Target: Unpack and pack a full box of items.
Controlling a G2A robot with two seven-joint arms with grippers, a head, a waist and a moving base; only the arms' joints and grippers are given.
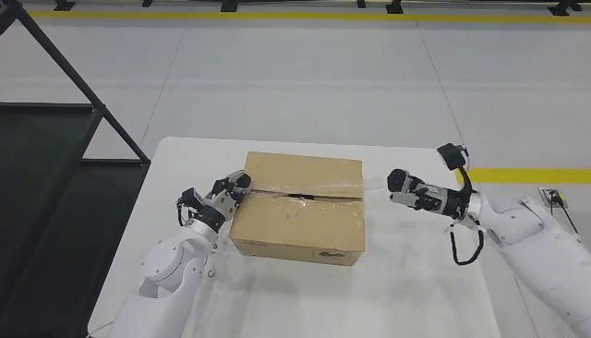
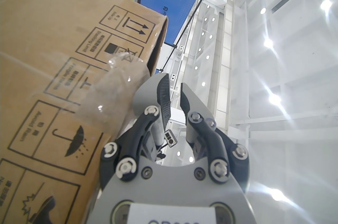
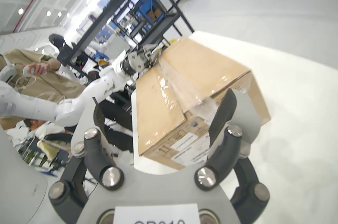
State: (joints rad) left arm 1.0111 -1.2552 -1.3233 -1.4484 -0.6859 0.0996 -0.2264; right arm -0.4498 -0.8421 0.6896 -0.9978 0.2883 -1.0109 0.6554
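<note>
Box sat on the table, taped shut. Left gripper was at one end by the tape, fingers barely apart, holding nothing; right gripper hung near the other end, wide open, empty. Stiff cardboard, probably heavy, slick tape, so I'd pinch the tape's edge

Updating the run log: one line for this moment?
brown cardboard box: taped, closed | left claw: open, at box end | right claw: open, clear of box
</note>
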